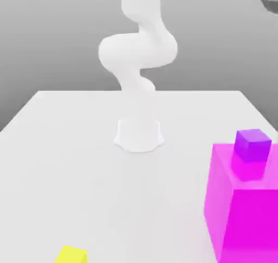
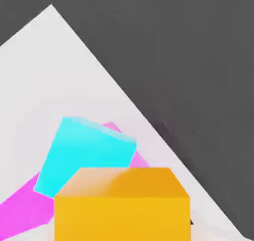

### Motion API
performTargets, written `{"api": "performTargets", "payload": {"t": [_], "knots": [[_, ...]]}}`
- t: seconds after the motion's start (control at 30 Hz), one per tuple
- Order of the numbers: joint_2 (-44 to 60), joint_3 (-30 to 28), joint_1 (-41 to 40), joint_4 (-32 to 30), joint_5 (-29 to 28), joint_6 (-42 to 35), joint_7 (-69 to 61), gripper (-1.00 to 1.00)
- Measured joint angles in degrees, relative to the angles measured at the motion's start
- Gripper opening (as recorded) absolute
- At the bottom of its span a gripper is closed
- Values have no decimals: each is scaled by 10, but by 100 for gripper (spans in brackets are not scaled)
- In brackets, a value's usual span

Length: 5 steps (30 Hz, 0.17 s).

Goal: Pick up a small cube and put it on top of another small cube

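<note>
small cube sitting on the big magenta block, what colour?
Purple. The small cube on the magenta block reads best in the exterior view.

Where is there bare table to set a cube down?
Bare table runs from the arm's base toward the yellow cube. The exterior view's right is crowded: the magenta block carries the purple cube. In the hand view, the orange cube sits beside a cyan block.

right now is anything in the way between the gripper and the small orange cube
nothing visible does: in the hand view the small plain orange cube is nearest, with nothing in front of it; the cyan block and the magenta block lie beyond it
</note>
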Motion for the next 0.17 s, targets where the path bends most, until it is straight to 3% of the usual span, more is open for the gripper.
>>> {"api": "performTargets", "payload": {"t": [0.03,0.07,0.17], "knots": [[8,0,1,-12,-2,19,2,-100],[15,0,1,-23,-3,38,4,100],[15,0,1,-23,-3,38,4,100]]}}
